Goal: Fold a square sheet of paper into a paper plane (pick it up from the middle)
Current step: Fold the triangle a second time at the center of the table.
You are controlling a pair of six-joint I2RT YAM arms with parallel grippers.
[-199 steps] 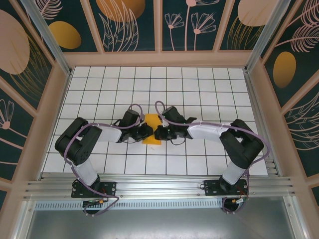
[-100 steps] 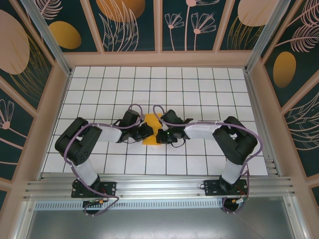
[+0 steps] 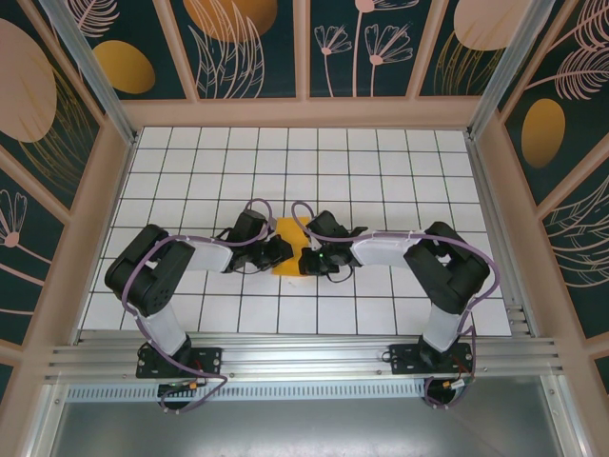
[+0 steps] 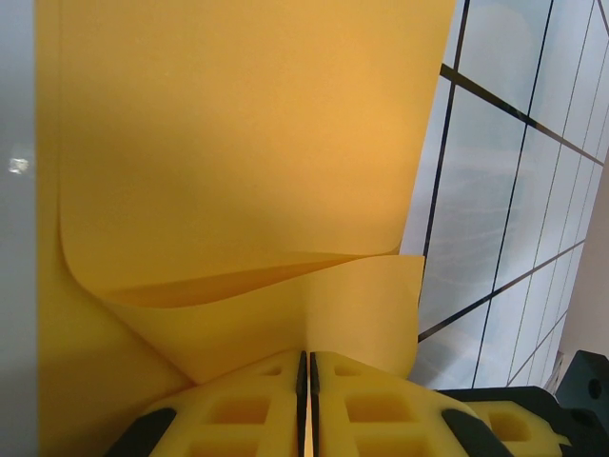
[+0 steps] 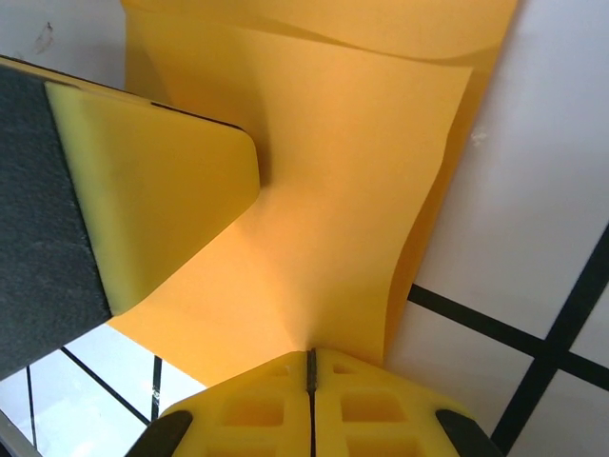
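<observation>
The square sheet of paper (image 3: 289, 238), thin and orange-yellow, lies folded over on the white grid table between both grippers. My left gripper (image 3: 279, 250) presses down on it. In the left wrist view the yellow pads of the left gripper (image 4: 304, 356) rest on a curled-up flap of the sheet (image 4: 238, 143). My right gripper (image 3: 304, 258) holds the right edge. In the right wrist view the right gripper (image 5: 310, 353) is shut on the sheet (image 5: 362, 190), which bows upward. The left gripper's yellow finger (image 5: 162, 200) presses the paper from the opposite side.
The white tiled table (image 3: 381, 171) extends all round the paper. Wooden-framed patterned walls (image 3: 304, 48) enclose it at the back and sides. An aluminium rail (image 3: 304, 357) with the arm bases runs along the near edge.
The right arm has folded in, its elbow shifting left and its gripper edging towards the paper. The left arm and the sheet stay about where they were.
</observation>
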